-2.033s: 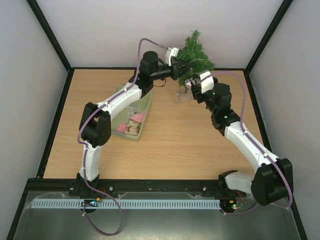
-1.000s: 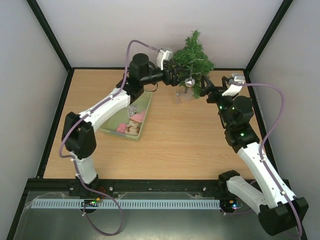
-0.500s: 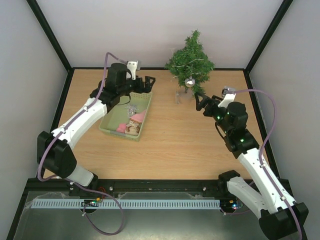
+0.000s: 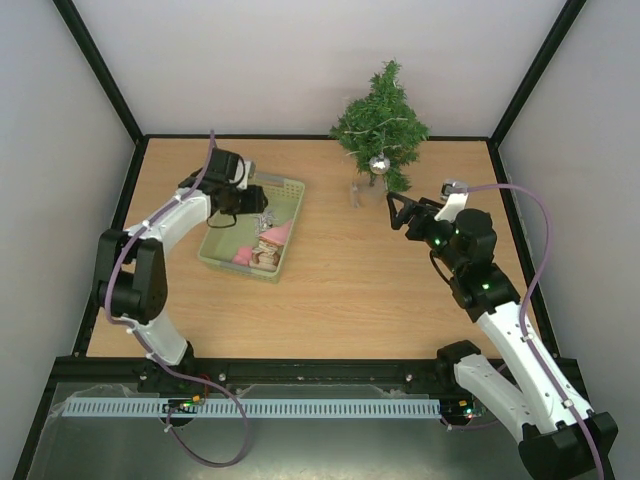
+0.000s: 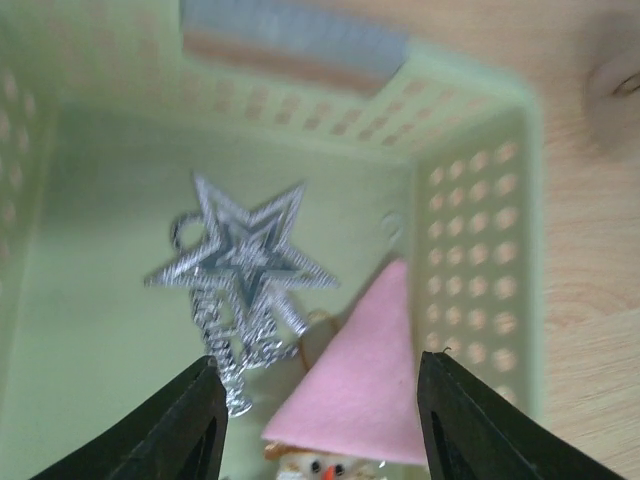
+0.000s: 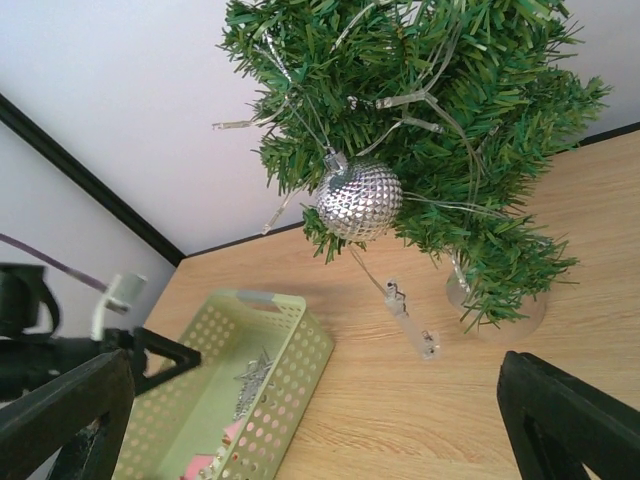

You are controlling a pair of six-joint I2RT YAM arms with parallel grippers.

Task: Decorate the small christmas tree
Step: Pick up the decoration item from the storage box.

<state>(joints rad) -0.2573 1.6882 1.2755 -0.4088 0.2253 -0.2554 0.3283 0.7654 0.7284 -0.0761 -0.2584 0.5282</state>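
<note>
The small christmas tree point(image 4: 382, 118) stands at the back of the table, and a silver ball point(image 4: 379, 163) hangs on its lower branches. In the right wrist view the tree point(image 6: 430, 110) and ball point(image 6: 360, 200) fill the top. My left gripper point(image 4: 257, 198) is open and empty over the far end of the pale green basket point(image 4: 292, 190). Below it point(image 5: 315, 362) lie a silver star point(image 5: 240, 262) and a pink-hatted figure point(image 5: 365, 385). My right gripper point(image 4: 398, 210) is open and empty, in front of the tree and apart from it point(image 6: 315, 400).
A clear light-string battery pack point(image 6: 411, 320) lies on the wood beside the tree's clear base point(image 6: 505, 312). The basket point(image 6: 295, 365) sits left of centre. Black frame rails edge the table, with white walls behind.
My left arm has pulled away from the tree and swung left and down over the basket. My right arm has backed off from the tree. The silver ball stays hanging on it.
</note>
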